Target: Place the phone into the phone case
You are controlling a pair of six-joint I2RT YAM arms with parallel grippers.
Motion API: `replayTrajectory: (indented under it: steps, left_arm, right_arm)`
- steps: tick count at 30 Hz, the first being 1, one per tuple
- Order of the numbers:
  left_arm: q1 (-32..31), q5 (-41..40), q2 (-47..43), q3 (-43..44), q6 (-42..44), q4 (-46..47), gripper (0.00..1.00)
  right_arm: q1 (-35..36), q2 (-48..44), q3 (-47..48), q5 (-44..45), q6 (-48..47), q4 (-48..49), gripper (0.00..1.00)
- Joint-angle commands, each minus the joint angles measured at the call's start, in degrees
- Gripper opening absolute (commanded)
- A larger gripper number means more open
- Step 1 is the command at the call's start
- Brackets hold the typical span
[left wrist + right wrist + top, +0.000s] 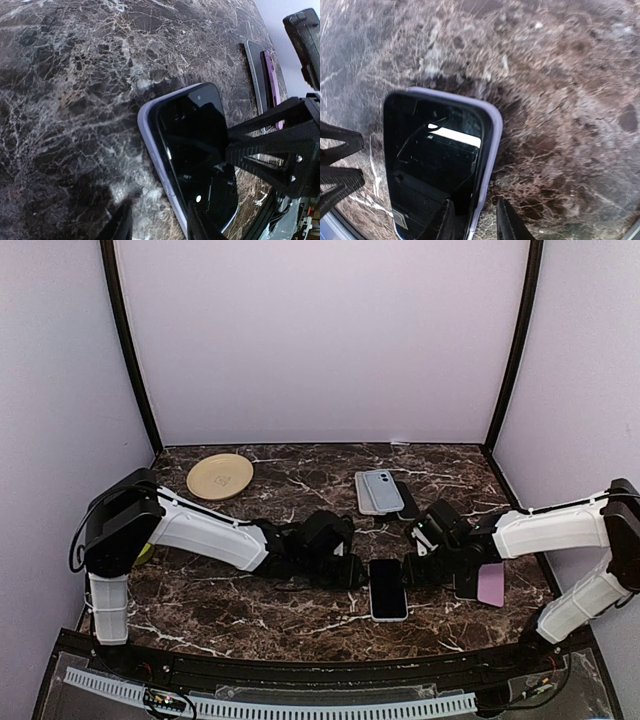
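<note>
Dark marble covers the table (200,612), and we see pale purple walls around it. We find the phone (388,590) lying flat with its screen up, in the near middle. It sits inside the light purple phone case (493,125). Our left gripper (352,571) is just left of it and our right gripper (410,569) is just right. Both have their fingers apart over a long edge of the phone, not squeezing. A yellow plate (220,476) sits far left.

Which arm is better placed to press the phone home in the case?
Probably right: the right pincer straddles the case rim from steeply above, one finger over the phone. The left pincer straddles the other rim at a shallower angle.
</note>
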Motion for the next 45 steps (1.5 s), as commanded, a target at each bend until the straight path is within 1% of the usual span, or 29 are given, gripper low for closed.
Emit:
replayTrajectory:
  steps: [1, 6, 9, 14, 22, 27, 31, 33, 34, 36, 37, 39, 40, 41, 42, 45]
  left_arm:
    - [-0.92, -1.32, 0.77, 4.59, -4.33, -3.02, 0.38]
    - [-1.33, -0.22, 3.58, 8.18, -3.71, -6.24, 0.36]
    - [-1.27, 0.32, 5.41, 9.6, -4.65, -10.02, 0.34]
    - [-1.25, 0.59, 6.37, 10.89, -4.42, -12.1, 0.31]
    - [-0.38, 4.8, 10.56, 13.36, -6.37, -16.98, 0.21]
    - [-0.41, 5.07, 10.57, 12.76, -6.31, -19.14, 0.18]
    - [-0.44, 5.09, 10.4, 13.73, -4.61, -19.61, 0.18]
    - [-0.45, 4.29, 8.88, 15.29, -2.66, -20.15, 0.18]
    - [-0.45, 3.0, 7.96, 15.59, -1.89, -19.18, 0.18]
    - [-0.45, -0.09, 4.29, 15.31, 1.0, -16.61, 0.2]
    - [-0.3, -1.89, 1.67, 15.15, 3.14, -15.93, 0.22]
    - [0.32, -3.57, -1.78, 14.37, 4.9, -14.82, 0.28]
    - [1.1, -3.9, -2.95, 13.12, 5.01, -14.73, 0.3]
    - [1.55, -4.25, -5.15, 12.34, 4.76, -14.72, 0.32]
    - [2.42, -4.33, -6.35, 10.37, 4.54, -14.59, 0.34]
    - [3.6, -7.52, -12.25, 5.86, 4.72, -13.21, 0.45]
  right_arm:
    - [-0.41, 1.8, -1.6, -1.8, -0.31, 2.92, 0.24]
    - [-0.33, 1.65, -2.96, -2.19, 1.02, 3.08, 0.19]
    - [-0.12, 1.24, -3.76, -0.85, 1.66, 2.41, 0.18]
    - [0.44, 0.9, -4.94, 0.86, 2.42, 1.98, 0.16]
    - [1.41, 2.12, -1.43, 7.99, -0.17, -4.95, 0.16]
    - [2.5, 2.97, -2.24, 9.04, 0.44, -4.54, 0.15]
    - [3.72, 2.69, -0.04, 11.35, 0.66, -6.97, 0.15]
    - [4.52, 1.94, 2.01, 13.28, 1.16, -9.73, 0.2]
    - [5.04, 1.35, 2.97, 14.27, 1.68, -11.01, 0.25]
    - [6.35, 0.11, 4.83, 16.22, 3.21, -13.33, 0.38]
    - [7.31, -0.45, 5.73, 17.48, 4.37, -14.29, 0.49]
    - [9.34, -1.1, 7.06, 18.44, 7.45, -15.04, 0.69]
    - [10.57, -1.23, 7.64, 18.64, 8.81, -14.99, 0.8]
    - [11.56, -1.08, 8.19, 18.79, 10.08, -14.99, 0.94]
    - [12.66, -0.62, 8.85, 19.15, 11.44, -15.14, 0.98]
    - [15.38, 2.06, 10.95, 19.69, 14.79, -15.22, 0.98]
